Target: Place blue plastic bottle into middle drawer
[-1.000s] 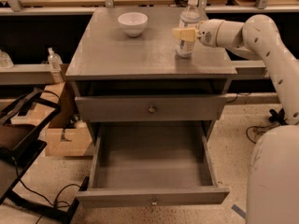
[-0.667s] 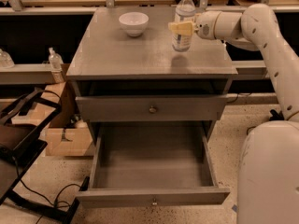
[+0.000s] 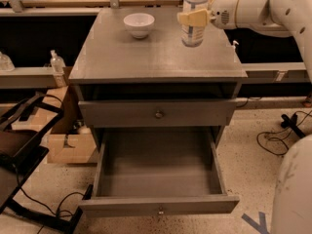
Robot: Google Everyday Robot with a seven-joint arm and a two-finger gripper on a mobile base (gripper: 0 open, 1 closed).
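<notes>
The end effector (image 3: 194, 17) reaches in from the right over the bench's (image 3: 146, 57) far right part, its pale yellow fingers closed on the middle of the blue plastic bottle (image 3: 193, 35). The bottle stands upright in the grip. It is clear plastic with a pale label band, and its top runs out of view. Its base hangs clear of the bench. The white bowl (image 3: 139, 24) sits left of the end effector. The middle drawer (image 3: 122, 206) stands pulled open well below it.

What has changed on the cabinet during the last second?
The gripper, shut on the blue plastic bottle, carried it upward in the view. The white bowl and the open middle drawer stayed as they were.
</notes>
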